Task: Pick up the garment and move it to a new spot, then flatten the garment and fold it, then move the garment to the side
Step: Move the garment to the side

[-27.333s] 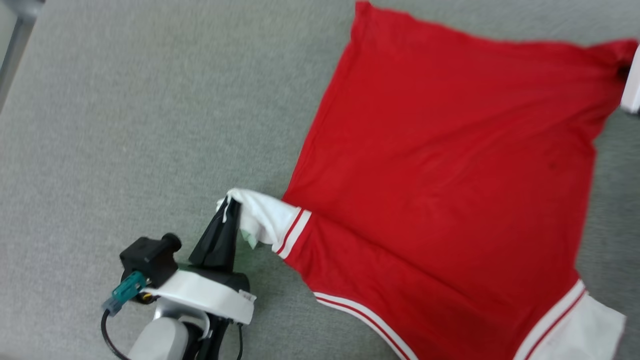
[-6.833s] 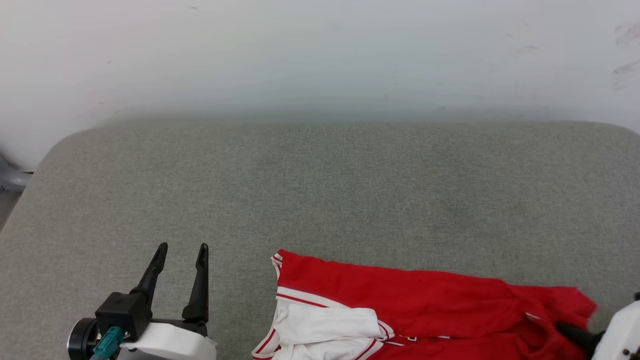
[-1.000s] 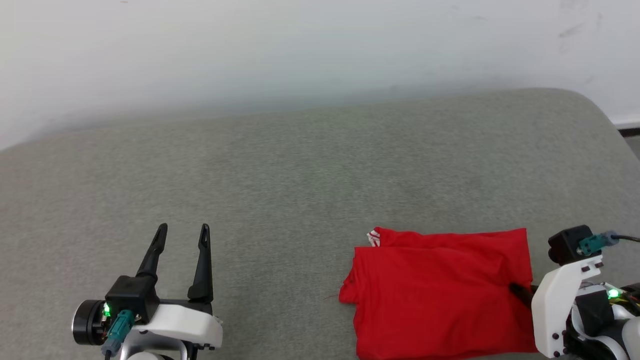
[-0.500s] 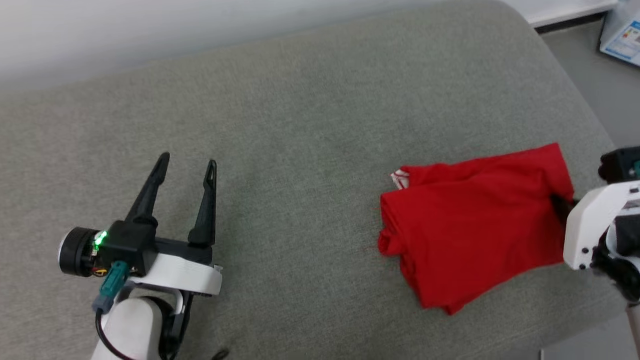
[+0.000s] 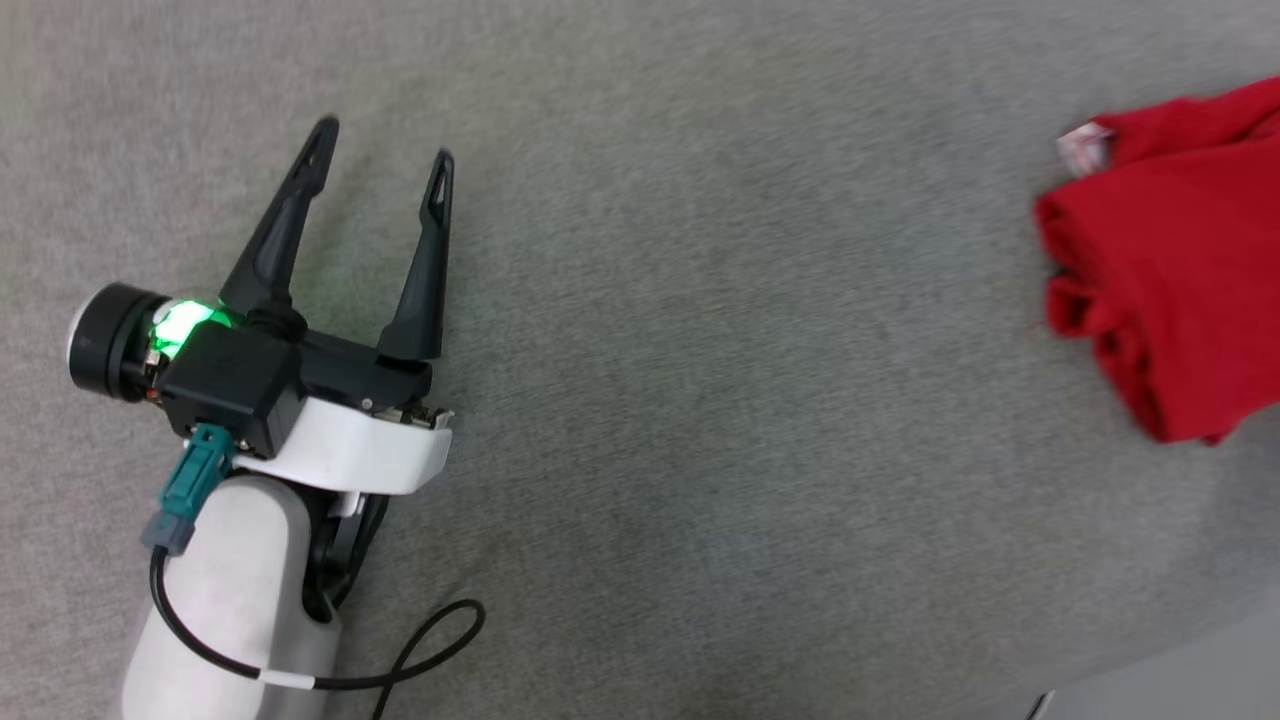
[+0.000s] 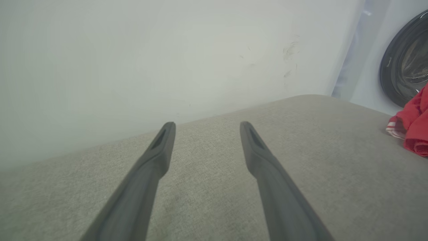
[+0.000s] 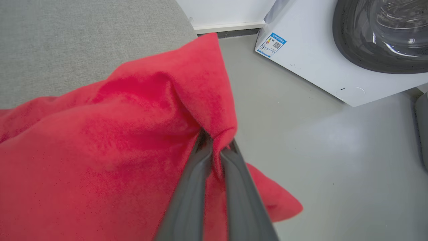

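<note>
The right hand (image 7: 217,139) is pinched almost closed on a bunched fold of the garment (image 7: 100,150), which lies at the right edge of the table (image 7: 83,40), one corner hanging off above the smooth grey floor (image 7: 317,150). The folded red jersey looks soft, light and limp (no stiffness of its own), so a one-point pinch will likely let the layers slump. A hold across the thick folded edge, taking every layer, seems safer. The left hand (image 5: 382,142) hovers over the table's left part, its long dark tapered fingers spread wide and empty above a matte grey woven top. Beyond the table's right edge stands a white washing machine (image 7: 307,60) with a glossy round dark door
</note>
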You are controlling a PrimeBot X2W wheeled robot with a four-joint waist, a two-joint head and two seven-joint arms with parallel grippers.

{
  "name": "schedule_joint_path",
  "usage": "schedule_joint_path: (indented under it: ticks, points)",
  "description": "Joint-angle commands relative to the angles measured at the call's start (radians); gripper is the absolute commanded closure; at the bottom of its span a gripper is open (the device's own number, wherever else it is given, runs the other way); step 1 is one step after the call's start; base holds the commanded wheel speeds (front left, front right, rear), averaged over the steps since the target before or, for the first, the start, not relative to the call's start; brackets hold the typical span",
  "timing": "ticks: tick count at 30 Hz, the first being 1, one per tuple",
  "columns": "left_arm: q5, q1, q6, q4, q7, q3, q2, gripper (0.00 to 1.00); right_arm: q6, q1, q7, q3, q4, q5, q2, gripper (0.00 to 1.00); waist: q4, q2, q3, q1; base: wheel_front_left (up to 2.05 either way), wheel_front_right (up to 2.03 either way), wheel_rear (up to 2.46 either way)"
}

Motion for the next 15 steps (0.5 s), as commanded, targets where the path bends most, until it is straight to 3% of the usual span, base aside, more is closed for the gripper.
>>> schedule_joint_path:
  ticks: [1,7,12,13,14,15]
  points:
    - [0.005,-0.019,-0.008,-0.008,0.0,-0.004,0.001,0.0,-0.001,-0.024,-0.013,-0.018,0.005,-0.019,-0.016,1.0,0.045,0.0,0.063,-0.0002,0.0,0.0,0.0]
    - [0.01,-0.05,-0.007,-0.021,-0.006,-0.017,0.006,0.0,-0.001,-0.058,-0.057,-0.131,0.061,-0.102,-0.029,1.0,0.071,0.0,0.097,-0.0002,0.0,0.0,0.0]
    - [0.009,-0.057,-0.003,-0.012,-0.011,-0.028,0.002,0.0,-0.001,-0.054,-0.098,-0.187,0.117,-0.164,0.003,1.0,0.079,0.0,0.092,-0.0002,0.0,0.0,0.0]
    - [0.008,-0.057,-0.002,-0.011,-0.011,-0.03,0.001,0.0,-0.001,-0.055,-0.109,-0.193,0.13,-0.179,0.002,0.65,0.08,0.0,0.089,-0.0002,0.0,0.0,0.0]
    - [0.007,-0.056,-0.001,-0.01,-0.011,-0.031,0.001,0.0,-0.001,-0.058,-0.122,-0.204,0.143,-0.19,0.003,0.0,0.08,0.0,0.086,-0.0002,0.0,0.0,0.0]
    - [0.006,-0.056,-0.001,-0.008,-0.012,-0.033,0.001,0.0,-0.001,-0.061,-0.134,-0.21,0.158,-0.2,0.006,0.0,0.08,0.0,0.082,-0.0002,0.0,0.0,0.0]
